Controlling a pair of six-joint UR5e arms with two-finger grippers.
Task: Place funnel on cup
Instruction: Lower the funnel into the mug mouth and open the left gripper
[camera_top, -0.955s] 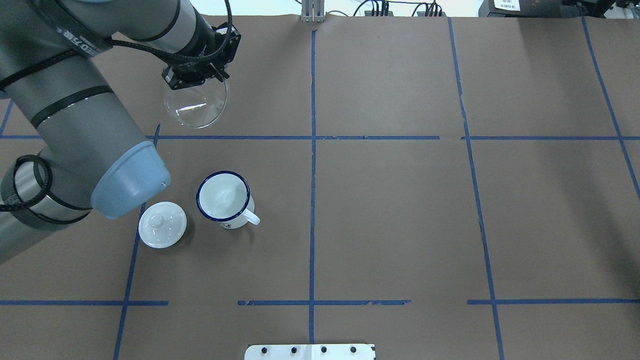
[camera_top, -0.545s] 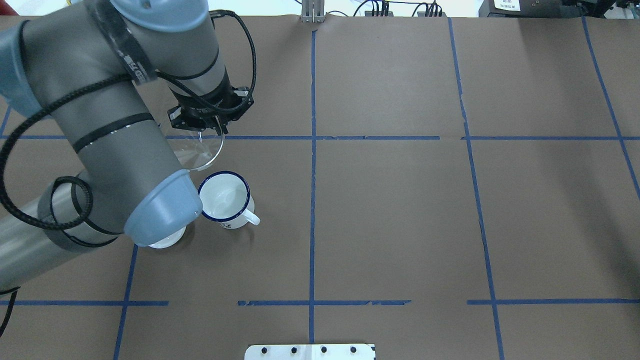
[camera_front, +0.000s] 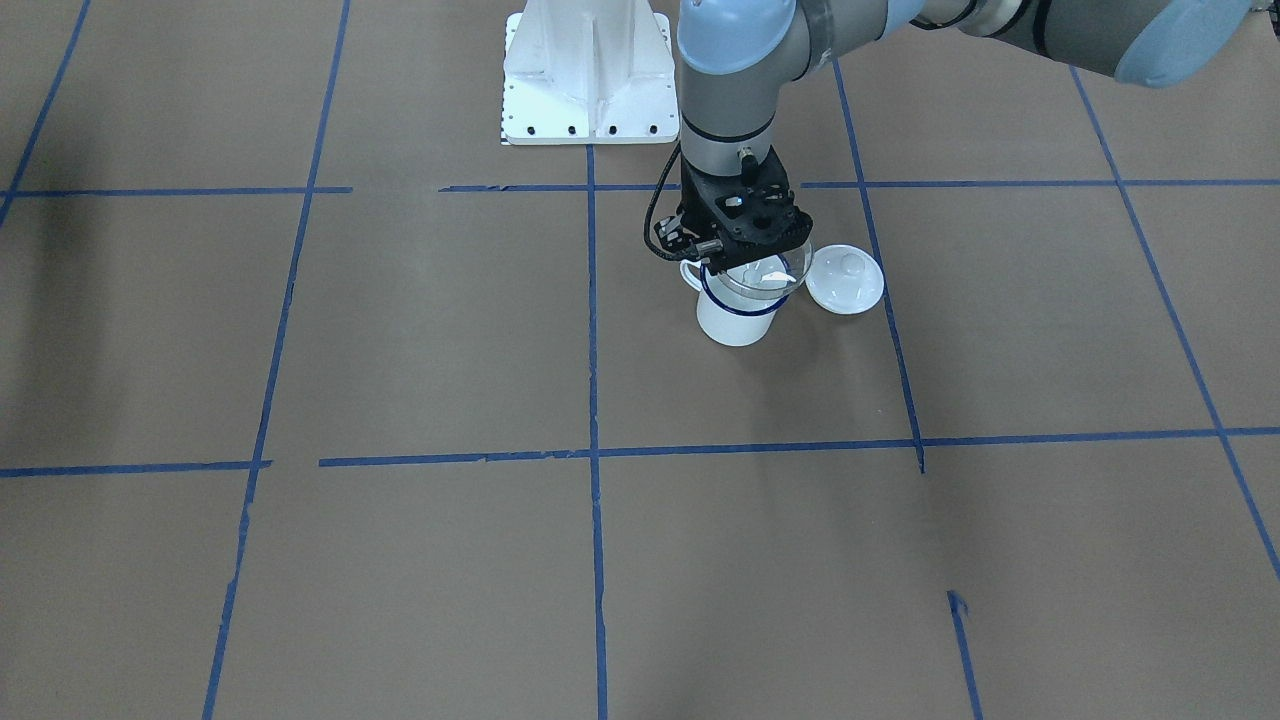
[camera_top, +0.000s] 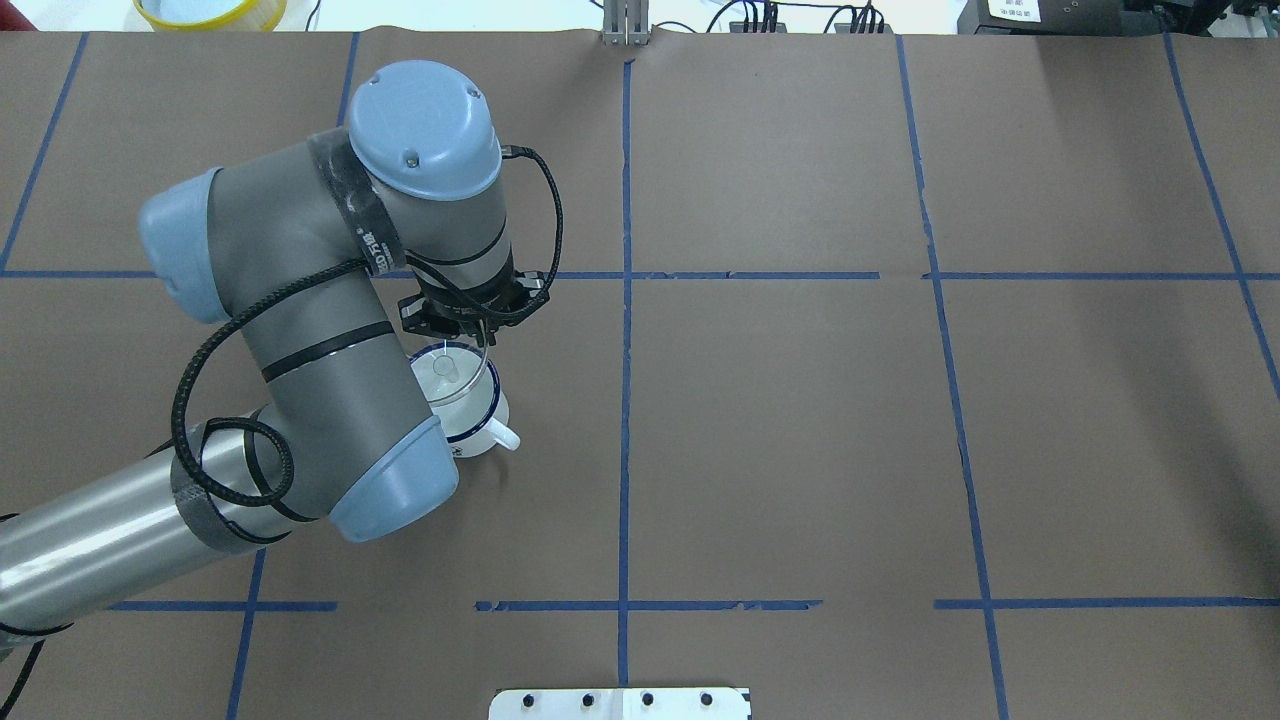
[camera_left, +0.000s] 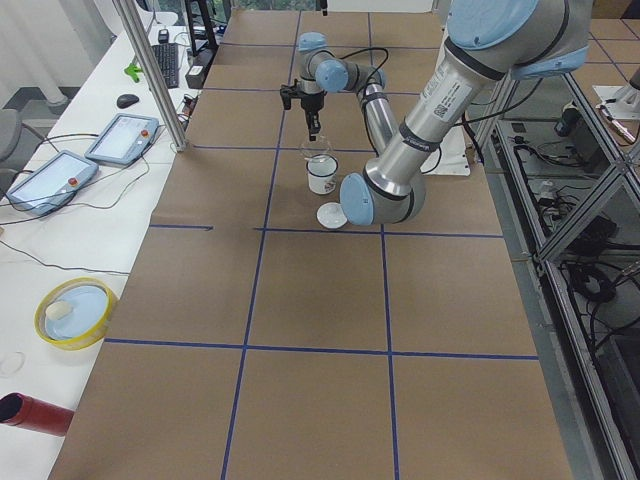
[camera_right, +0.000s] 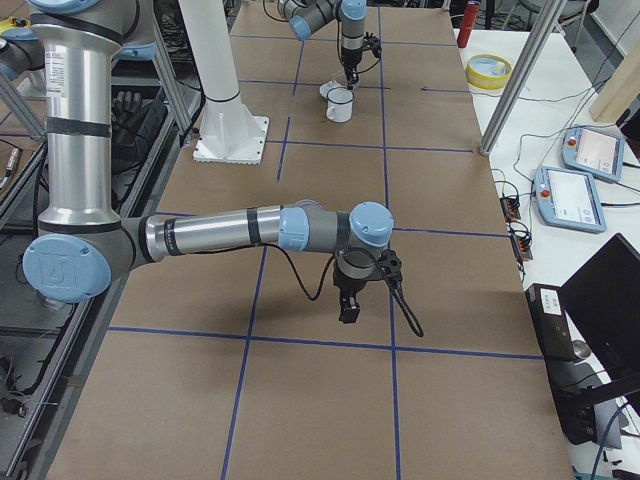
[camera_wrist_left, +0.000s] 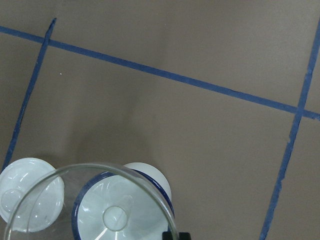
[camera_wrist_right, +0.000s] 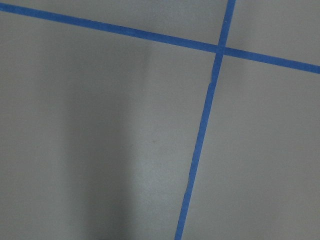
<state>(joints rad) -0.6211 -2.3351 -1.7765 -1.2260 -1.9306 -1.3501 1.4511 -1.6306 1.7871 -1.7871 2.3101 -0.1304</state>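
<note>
My left gripper (camera_top: 479, 336) is shut on the far rim of the clear funnel (camera_top: 449, 376) and holds it upright over the white mug with the dark-blue rim (camera_top: 483, 425). In the left wrist view the funnel's spout (camera_wrist_left: 116, 216) points down into the middle of the mug (camera_wrist_left: 156, 181). From the front, the funnel (camera_front: 762, 281) sits at the mouth of the mug (camera_front: 733, 322), under the left gripper (camera_front: 745, 256). I cannot tell whether it rests on the rim. My right gripper (camera_right: 347, 312) hangs low over bare table, far from the mug. I cannot tell whether it is open or shut.
A flat round white lid with a knob (camera_front: 845, 280) lies on the table right beside the mug, also in the left wrist view (camera_wrist_left: 25, 196). In the overhead view my left arm's elbow (camera_top: 395, 490) covers it. The white robot base (camera_front: 588, 80) stands behind.
My left arm has carried the funnel from just past the mug back toward the robot, and it is now over the mug. The elbow now hides the lid.
</note>
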